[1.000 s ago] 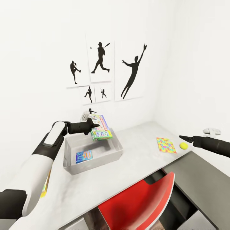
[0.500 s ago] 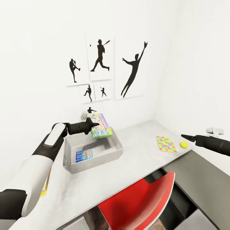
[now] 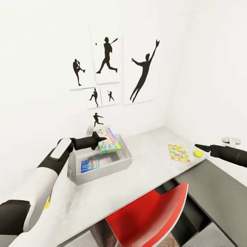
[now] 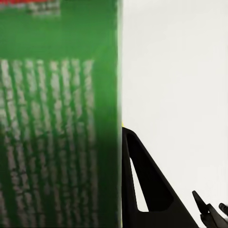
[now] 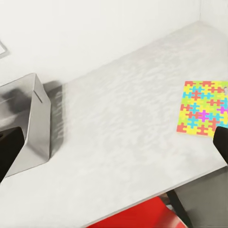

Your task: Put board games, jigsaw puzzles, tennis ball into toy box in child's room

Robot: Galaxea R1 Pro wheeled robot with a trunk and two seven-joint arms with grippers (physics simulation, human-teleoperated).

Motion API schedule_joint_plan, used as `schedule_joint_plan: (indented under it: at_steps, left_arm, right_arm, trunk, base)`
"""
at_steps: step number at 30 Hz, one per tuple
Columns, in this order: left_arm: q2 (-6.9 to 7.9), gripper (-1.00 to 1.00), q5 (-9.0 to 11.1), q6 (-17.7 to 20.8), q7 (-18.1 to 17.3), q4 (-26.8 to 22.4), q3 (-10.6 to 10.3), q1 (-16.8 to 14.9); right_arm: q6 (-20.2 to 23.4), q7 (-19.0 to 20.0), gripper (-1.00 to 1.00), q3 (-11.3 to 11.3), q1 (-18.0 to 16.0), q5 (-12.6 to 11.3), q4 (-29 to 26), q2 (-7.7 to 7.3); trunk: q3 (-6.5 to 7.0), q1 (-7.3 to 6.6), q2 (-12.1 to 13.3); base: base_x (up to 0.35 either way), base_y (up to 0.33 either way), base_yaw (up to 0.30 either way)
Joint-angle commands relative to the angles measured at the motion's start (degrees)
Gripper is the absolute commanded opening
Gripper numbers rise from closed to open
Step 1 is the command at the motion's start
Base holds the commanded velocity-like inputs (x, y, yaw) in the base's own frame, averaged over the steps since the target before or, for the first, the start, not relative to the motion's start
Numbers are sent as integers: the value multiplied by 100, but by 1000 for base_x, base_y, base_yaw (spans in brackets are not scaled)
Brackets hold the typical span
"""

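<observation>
Since 1 second ago, the left gripper (image 3: 100, 139) is carrying the green board game (image 3: 108, 141) slightly lower, but the box is still held up over the far part of the toy box (image 3: 103, 169); the whole head view is also shifting a little, so the wall pictures (image 3: 113, 68) are appearing slightly displaced. The left jaws are pinching the near edge of the game, and in the left wrist view its green side (image 4: 57, 123) is pressing close against the camera beside 1 dark finger (image 4: 147, 190). A second, blue board game (image 3: 90, 165) is lying flat on the floor of the toy box, nearer and to the left of the green one.

The right gripper (image 3: 200, 146) is holding in the air above the right end of the table (image 3: 144, 171), just beside the tennis ball (image 3: 197, 153) and slightly farther back than 1 second ago. Its jaws are wide open, with nothing between them. The jigsaw puzzle (image 3: 178, 153) is lying flat on the table just left of the ball, and is showing brightly coloured in the right wrist view (image 5: 203, 108), well apart from the grey wall of the toy box (image 5: 33, 128). A red chair (image 3: 151, 216) is standing at the near edge of the table.
</observation>
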Motion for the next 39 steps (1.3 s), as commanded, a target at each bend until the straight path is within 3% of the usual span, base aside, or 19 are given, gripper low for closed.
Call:
schedule_joint_plan:
  at_steps: [1, 18, 26, 30, 33, 35, 39]
  left_arm:
    - [6, -100, 4, 3, -28, 14, -20, -8]
    - [-46, -100, -31, 9, -77, 246, -56, -211]
    - [-74, -100, -38, 25, -85, 657, -88, -391]
    - [-79, -100, -39, 59, -84, 711, -96, -434]
    - [-80, -100, -39, 76, -82, 730, -98, -452]
    - [-86, -100, -41, 83, -80, 740, -105, -475]
    - [-90, -100, -41, 84, -75, 744, -107, -486]
  right_arm:
    - [24, 59, 100, -5, -8, 50, -1, 0]
    - [24, 59, 100, -8, -9, 50, -6, 0]
    - [24, 59, 100, -8, -16, 50, -7, -4]
    - [24, 68, 100, -72, -25, 46, -7, -74]
    - [24, 276, 100, -180, -21, 43, -7, -195]
    - [24, 1004, 100, -452, 5, 46, -7, -324]
    - [24, 1456, 100, -585, 25, 48, -7, -372]
  trunk:
    - [-22, 3, -13]
    - [-174, 3, -13]
    - [-247, 3, -13]
    - [-283, 3, -13]
    - [-310, 3, -13]
    - [-329, 3, -13]
    - [-365, 3, -13]
  base:
    - [0, 0, 0]
    - [0, 0, 0]
    - [0, 0, 0]
    - [0, 0, 0]
    - [0, 0, 0]
    - [0, 0, 0]
    - [0, 0, 0]
